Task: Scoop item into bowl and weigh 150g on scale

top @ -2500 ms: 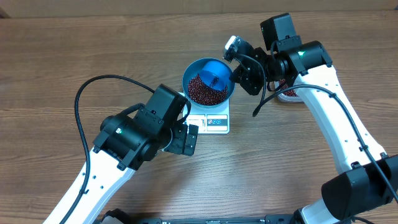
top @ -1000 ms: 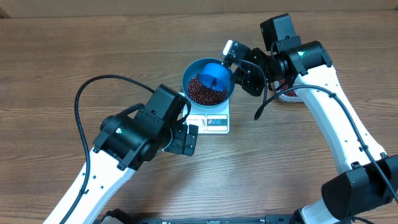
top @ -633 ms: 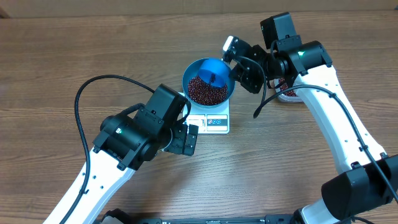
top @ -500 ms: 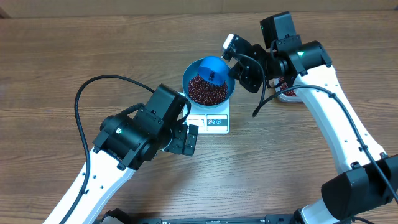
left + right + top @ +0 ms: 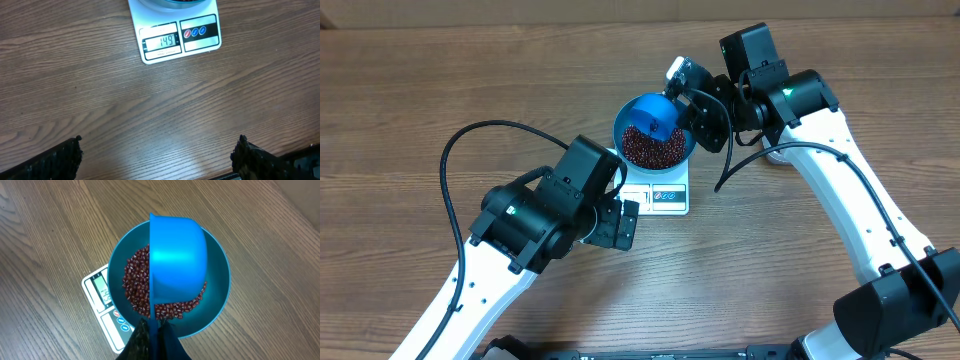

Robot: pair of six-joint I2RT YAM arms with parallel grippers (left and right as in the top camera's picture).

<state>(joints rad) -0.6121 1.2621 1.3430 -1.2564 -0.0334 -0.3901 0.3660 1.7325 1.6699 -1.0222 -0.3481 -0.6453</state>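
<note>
**Scoop tipped over the bowl, scale showing 149**

The right end effector (image 5: 152, 341) is clenched on the thin handle of the blue scoop (image 5: 177, 260). The scoop juts straight out ahead of it, turned on its side so the rounded back faces the wrist camera. Directly under the scoop, just beyond the fingertips, sits the bowl (image 5: 221, 282), and the beans (image 5: 132, 287) are heaped in its bottom, dark red-brown against the blue. The scoop covers a good part of the heap, so I can't tell whether any beans are in the cup. The bowl stands on the scale (image 5: 102, 305), and only the strip with the display and buttons pokes out from under the rim, down and to one side of the end effector.

The left end effector (image 5: 157, 156) is released, its two dark fingers (image 5: 60, 159) spread wide with only bare tabletop (image 5: 150, 105) between them. It grasps nothing. The scale is ahead of it, well clear of the fingertips, with the display and blue-marked buttons on the near edge. The window reads 149.

From overhead, the left end effector hangs just beside the scale's display end, apart from it.
</note>
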